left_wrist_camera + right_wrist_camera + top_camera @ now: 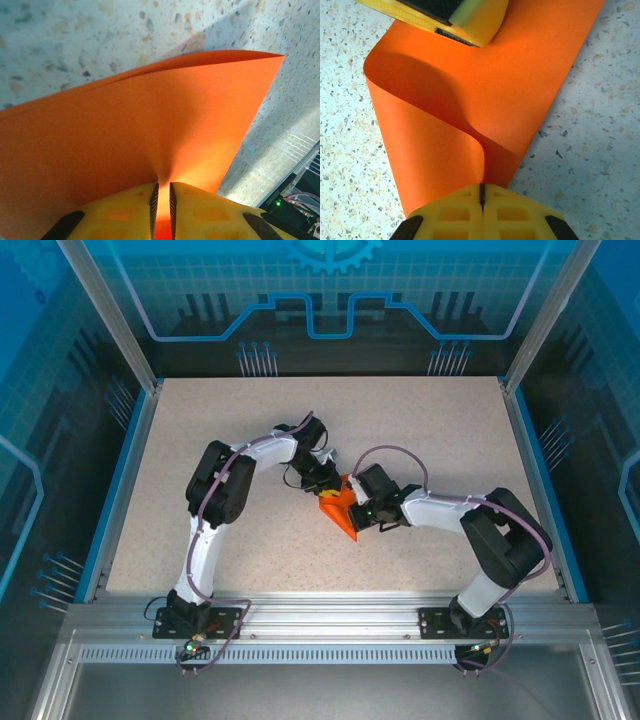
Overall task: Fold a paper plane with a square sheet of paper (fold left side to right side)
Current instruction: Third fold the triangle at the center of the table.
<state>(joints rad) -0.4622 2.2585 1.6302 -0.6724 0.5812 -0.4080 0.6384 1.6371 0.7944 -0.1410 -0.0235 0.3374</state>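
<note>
Curled orange sheet (520, 85), pressed by left claw (161, 200), pinched by right claw (481, 195)

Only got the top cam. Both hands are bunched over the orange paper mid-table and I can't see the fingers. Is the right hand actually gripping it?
Observer: Yes. Its wrist view shows the right hand shut on an edge of the thin bright orange sheet of paper.
Operator: And the left?
Observer: The left hand only presses on the sheet. Its yellow fingers are nearly closed, with paper showing between them.
Operator: Paper creased flat yet?
Observer: No. In front of the right hand it bends over in a soft rounded curl above the speckled table, with no sharp crease there.
</note>
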